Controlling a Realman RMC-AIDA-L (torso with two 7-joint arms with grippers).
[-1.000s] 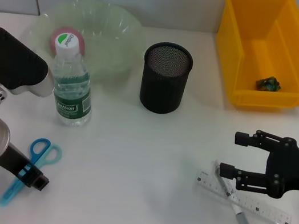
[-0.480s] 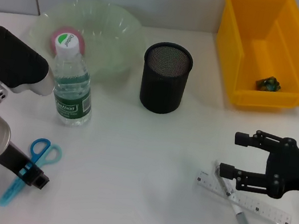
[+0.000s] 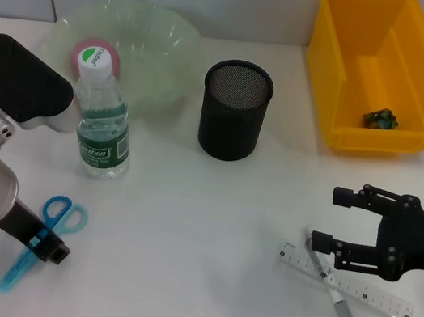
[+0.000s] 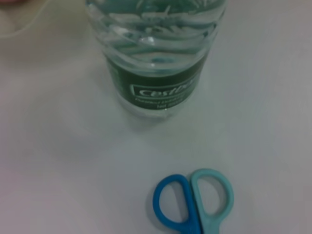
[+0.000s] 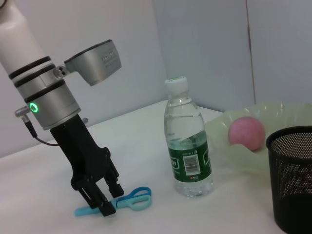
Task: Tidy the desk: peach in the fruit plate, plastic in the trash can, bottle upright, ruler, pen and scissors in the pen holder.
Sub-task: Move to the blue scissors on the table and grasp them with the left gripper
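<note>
Left gripper (image 3: 46, 248) points down over the blue-handled scissors (image 3: 40, 239) lying flat just before the upright clear plastic water bottle (image 3: 100, 124), its fingers seemingly slightly apart around the blades, while the right gripper (image 3: 331, 220) hangs open above the clear ruler (image 3: 369, 294).

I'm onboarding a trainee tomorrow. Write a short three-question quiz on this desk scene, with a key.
1. True or false: the water bottle lies on its side.
2. Which items are closest to the right tool? A) ruler and pen B) scissors C) peach
3. Fill in: the left tool is at the ______, which lie flat on the table.

Key:
1. False; it stands upright beside the fruit plate.
2. A.
3. Scissors.
</note>
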